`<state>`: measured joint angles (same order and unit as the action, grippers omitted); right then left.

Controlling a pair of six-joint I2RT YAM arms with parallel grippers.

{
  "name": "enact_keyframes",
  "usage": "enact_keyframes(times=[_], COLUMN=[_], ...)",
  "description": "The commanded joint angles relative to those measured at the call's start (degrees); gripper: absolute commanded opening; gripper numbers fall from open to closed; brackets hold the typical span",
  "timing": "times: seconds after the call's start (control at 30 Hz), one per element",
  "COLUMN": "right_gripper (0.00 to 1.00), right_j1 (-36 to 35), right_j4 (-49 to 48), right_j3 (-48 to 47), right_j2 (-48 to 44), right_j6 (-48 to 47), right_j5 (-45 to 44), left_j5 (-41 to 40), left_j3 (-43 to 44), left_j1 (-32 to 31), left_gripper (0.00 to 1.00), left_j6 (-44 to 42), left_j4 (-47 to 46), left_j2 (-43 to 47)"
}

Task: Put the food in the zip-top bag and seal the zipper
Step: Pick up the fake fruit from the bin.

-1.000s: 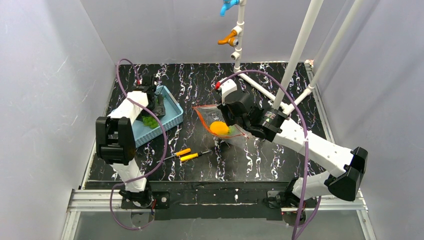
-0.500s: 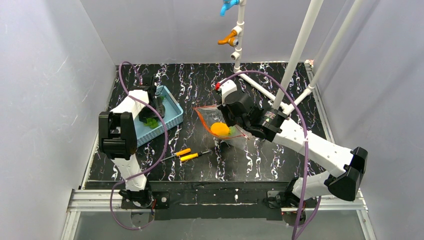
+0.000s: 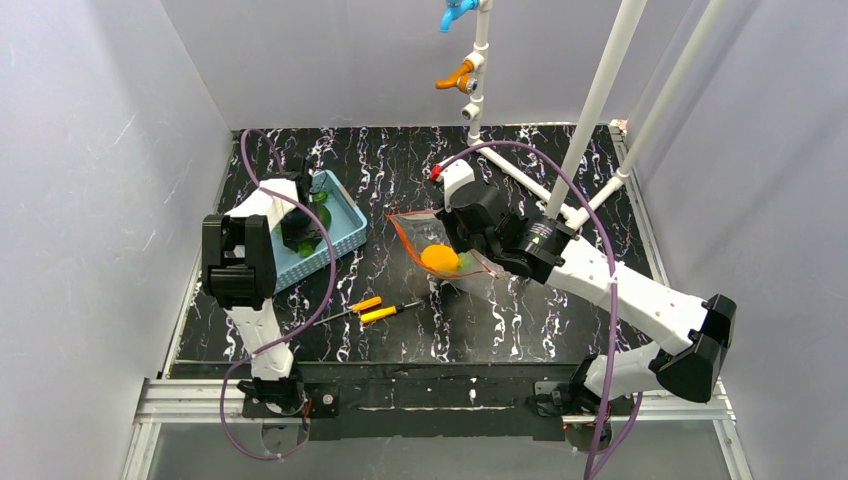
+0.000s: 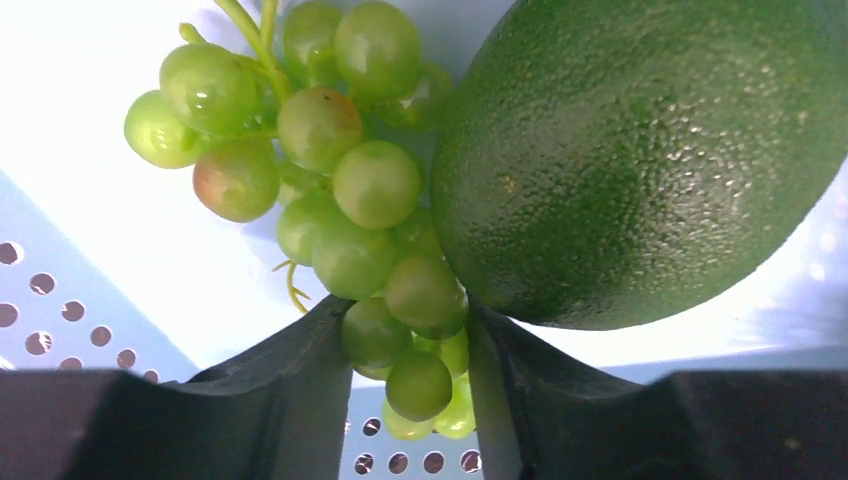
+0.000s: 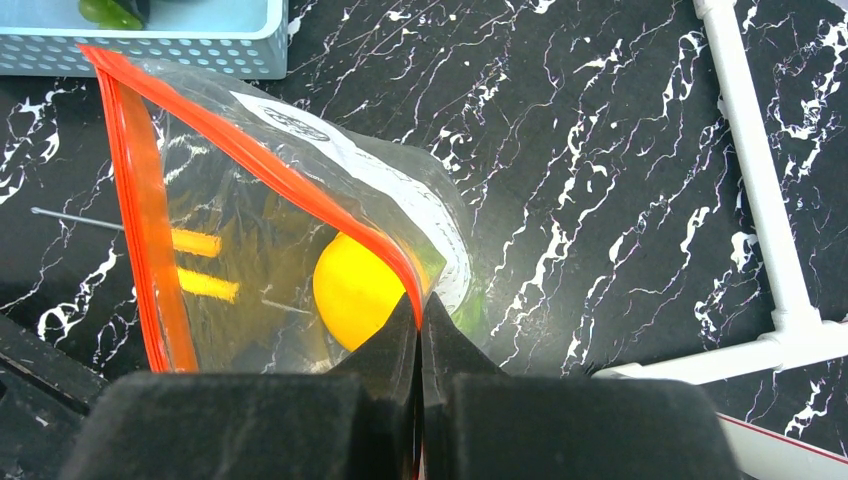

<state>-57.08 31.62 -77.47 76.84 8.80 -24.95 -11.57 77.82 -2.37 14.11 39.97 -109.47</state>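
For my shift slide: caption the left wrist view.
Left gripper straddling green grapes beside a dark green fruit in the blue basket.

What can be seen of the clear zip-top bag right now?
The clear crinkly plastic zip-top bag rests on the black marbled table near the light blue perforated basket, mouth gaping. Its red-orange zipper strip frames the opening; the right end effector pinches one lip, shut. A round yellow fruit sits inside.

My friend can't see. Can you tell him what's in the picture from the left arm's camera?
A bunch of green grapes lies in a light blue basket, its lower end between the two black fingers of the left gripper. A big dark green bumpy fruit lies right beside the grapes.
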Motion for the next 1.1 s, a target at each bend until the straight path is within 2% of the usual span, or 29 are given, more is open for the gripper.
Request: enact_keyframes(times=[0.0, 0.2, 0.4, 0.63, 0.97, 1.07], right_gripper=[0.01, 0.01, 0.01, 0.01, 0.01, 0.01], right_j1=[-0.27, -0.24, -0.23, -0.27, -0.26, -0.27], right_j4=[-1.13, -1.0, -1.35, -0.37, -0.28, 0.7], right_j3=[-1.03, -0.62, -0.36, -0.71, -2.1, -3.2], right_j2=[-2.02, -2.59, -2.77, -2.22, -0.72, -0.15], right_j6=[0.33, 0.44, 0.43, 0.16, 0.4, 0.14], right_j5=[-0.21, -1.4, -1.62, -1.8, -0.96, -1.45], left_j5=[1.11, 0.6, -0.62, -1.69, -6.15, -3.15], left_j3=[1.31, -0.85, -3.16, -6.87, -18.2, -19.34], left_j1=[0.01, -0.05, -0.09, -1.34, -7.62, -9.51], left_gripper=[0.34, 0.13, 0.03, 0.0, 0.0, 0.0], left_j6=[-0.74, -1.1, -1.18, -1.61, -6.22, -5.72], left_j4=[0.47, -2.11, -4.53, -8.94, -22.72, -23.73], left_j2=[1.42, 5.25, 9.29, 17.45, 34.1, 38.92])
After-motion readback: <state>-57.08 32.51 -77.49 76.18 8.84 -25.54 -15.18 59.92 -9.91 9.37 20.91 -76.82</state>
